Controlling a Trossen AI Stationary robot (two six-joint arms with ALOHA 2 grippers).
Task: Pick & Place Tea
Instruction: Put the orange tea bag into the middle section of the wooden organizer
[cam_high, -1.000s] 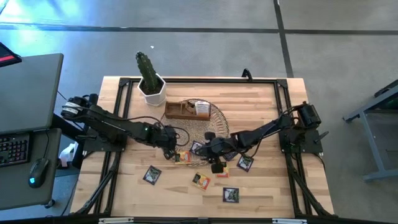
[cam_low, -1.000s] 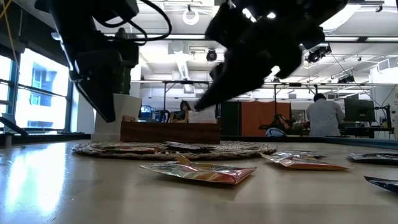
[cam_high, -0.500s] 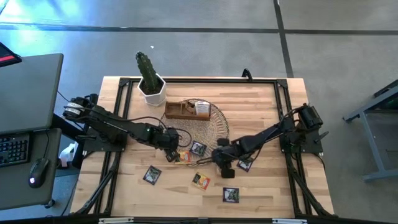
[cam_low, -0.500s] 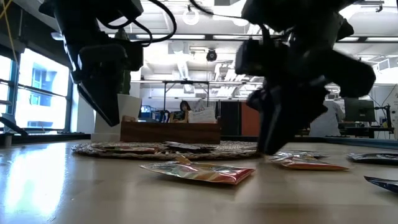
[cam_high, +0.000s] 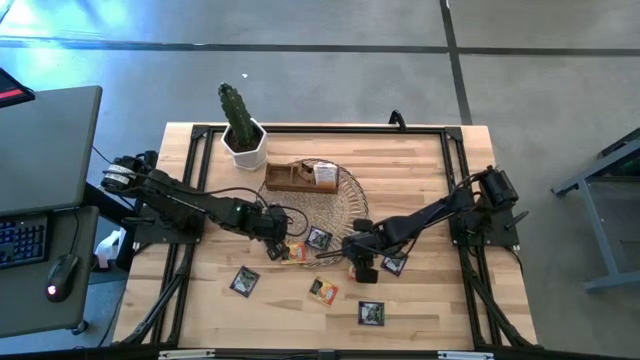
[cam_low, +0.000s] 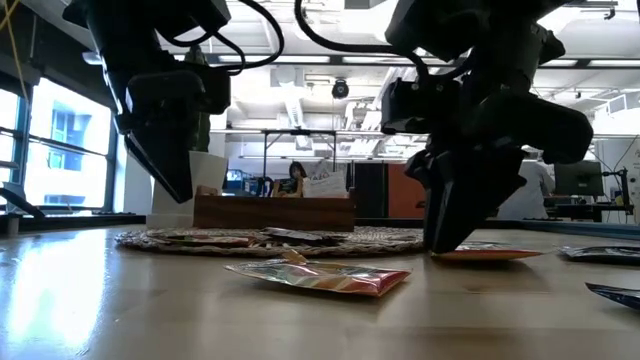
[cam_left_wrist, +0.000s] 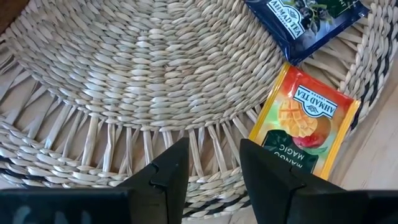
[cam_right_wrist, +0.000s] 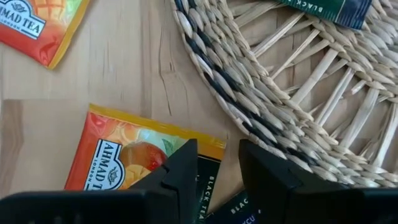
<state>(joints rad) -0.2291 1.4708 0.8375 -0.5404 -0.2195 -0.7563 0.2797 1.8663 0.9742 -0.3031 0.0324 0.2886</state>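
The right pincer (cam_high: 362, 267) hung low over an orange sachet (cam_right_wrist: 124, 158) on the surface (cam_high: 420, 170), fingers apart and empty, just beside the wicker mat (cam_high: 345, 195). The left pincer (cam_high: 275, 238), also apart, hovered at the mat's edge above another orange sachet (cam_left_wrist: 305, 121). Other sachets lay scattered nearby.
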